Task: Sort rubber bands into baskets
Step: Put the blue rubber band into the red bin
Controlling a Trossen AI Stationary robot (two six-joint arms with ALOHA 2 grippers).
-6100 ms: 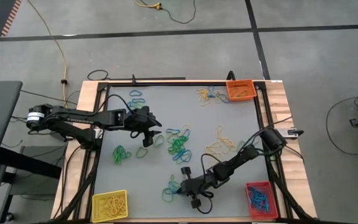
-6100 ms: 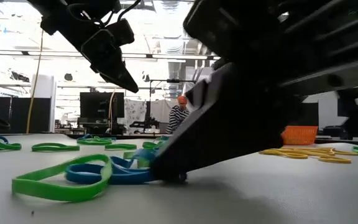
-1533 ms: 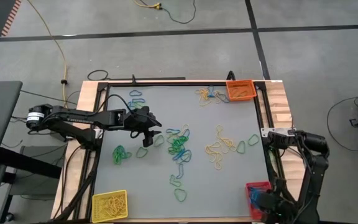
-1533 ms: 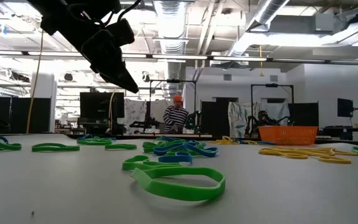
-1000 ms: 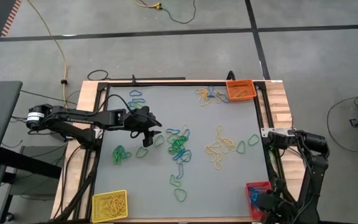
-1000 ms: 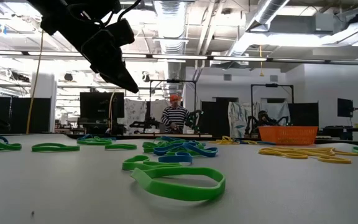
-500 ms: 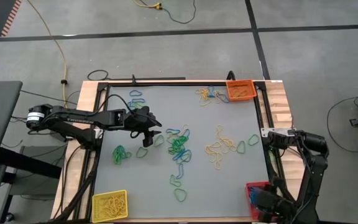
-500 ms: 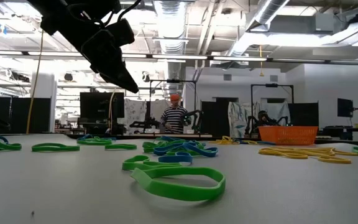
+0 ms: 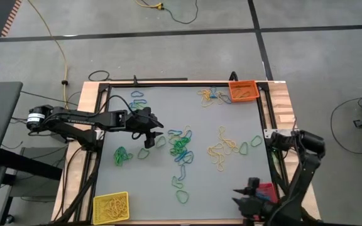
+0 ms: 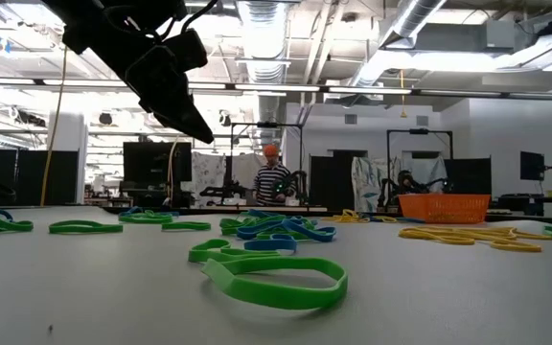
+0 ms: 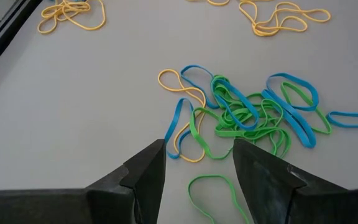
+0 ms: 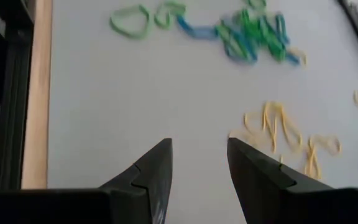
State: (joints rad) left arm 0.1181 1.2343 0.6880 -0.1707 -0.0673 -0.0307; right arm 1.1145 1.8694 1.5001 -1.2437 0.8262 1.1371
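Observation:
Rubber bands in green, blue and yellow lie scattered on the grey mat, with a tangled cluster [image 9: 181,147] at its middle. My left gripper [image 9: 148,142] hangs open above the mat just left of that cluster [image 11: 247,115], and also shows in the low view [image 10: 192,123]. My right gripper [image 9: 240,196] is open and empty over the mat's near right part, beside the red basket [image 9: 267,189]. In its wrist view [image 12: 199,148] it looks over bare mat toward yellow bands [image 12: 284,134]. The yellow basket [image 9: 110,206] stands at the near left corner, the orange basket [image 9: 243,91] at the far right.
A black frame and wooden border [image 9: 283,110] run around the mat. A green band [image 10: 271,278] lies nearest the low camera. Yellow bands [image 9: 222,147] lie right of centre, with more bands by the orange basket. A person stands in the room far behind the table.
My right gripper has left its place over the red basket and swung toward the table's left along the near edge, turning as it went. It now hangs over the mat beside the basket. The left arm has kept still.

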